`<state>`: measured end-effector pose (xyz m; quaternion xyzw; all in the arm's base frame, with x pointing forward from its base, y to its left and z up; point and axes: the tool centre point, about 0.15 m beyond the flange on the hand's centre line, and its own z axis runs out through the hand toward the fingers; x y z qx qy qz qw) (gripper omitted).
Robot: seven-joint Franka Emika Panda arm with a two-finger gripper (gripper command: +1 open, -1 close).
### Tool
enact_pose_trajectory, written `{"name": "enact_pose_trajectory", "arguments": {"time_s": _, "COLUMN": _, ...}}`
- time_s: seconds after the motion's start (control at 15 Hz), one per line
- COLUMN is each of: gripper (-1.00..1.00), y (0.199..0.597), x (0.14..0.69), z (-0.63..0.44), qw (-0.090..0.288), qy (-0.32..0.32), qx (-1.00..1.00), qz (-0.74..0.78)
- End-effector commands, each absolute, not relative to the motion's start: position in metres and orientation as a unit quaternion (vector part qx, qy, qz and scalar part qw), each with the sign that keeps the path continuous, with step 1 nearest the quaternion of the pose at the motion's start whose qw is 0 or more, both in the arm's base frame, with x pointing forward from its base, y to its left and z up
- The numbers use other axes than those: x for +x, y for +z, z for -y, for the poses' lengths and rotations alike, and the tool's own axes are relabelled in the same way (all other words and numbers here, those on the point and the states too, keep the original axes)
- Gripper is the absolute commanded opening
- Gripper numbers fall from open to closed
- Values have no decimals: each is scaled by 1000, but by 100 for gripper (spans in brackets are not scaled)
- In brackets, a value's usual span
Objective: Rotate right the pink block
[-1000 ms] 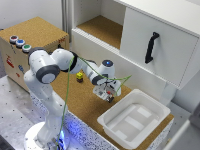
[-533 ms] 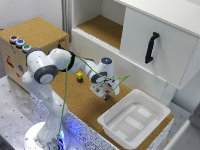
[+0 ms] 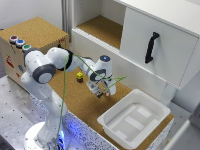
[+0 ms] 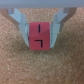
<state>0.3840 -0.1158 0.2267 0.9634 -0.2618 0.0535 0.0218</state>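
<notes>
The block (image 4: pixel 38 37) is held between the fingers (image 4: pixel 22 31) of the gripper (image 4: pixel 40 34), closed on its two sides, above the cork surface (image 4: pixel 42 67). It looks near-square, so no long axis can be told; a dark L-shaped mark is seen on its face. In the exterior view the block is mostly hidden under the gripper (image 3: pixel 101 93), between the yellow block (image 3: pixel 79 76) and the tray (image 3: pixel 157 106).

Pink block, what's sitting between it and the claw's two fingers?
Nothing: in the wrist view the pink block sits directly between the claw's fingers, above bare cork.
</notes>
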Motion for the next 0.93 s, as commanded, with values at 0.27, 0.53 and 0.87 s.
{"name": "enact_pose_trajectory", "arguments": {"time_s": 0.27, "gripper": -100, "y": 218, "x": 369, "z": 130, "qw": 45, "qy": 44, "qx": 869, "qz": 491}}
{"name": "enact_pose_trajectory", "arguments": {"time_s": 0.53, "gripper": -100, "y": 211, "x": 379, "z": 134, "qw": -32, "qy": 40, "qx": 817, "qz": 574}}
{"name": "enact_pose_trajectory", "arguments": {"time_s": 0.87, "gripper": -100, "y": 205, "x": 399, "z": 123, "qw": -50, "qy": 40, "qx": 780, "qz": 622}}
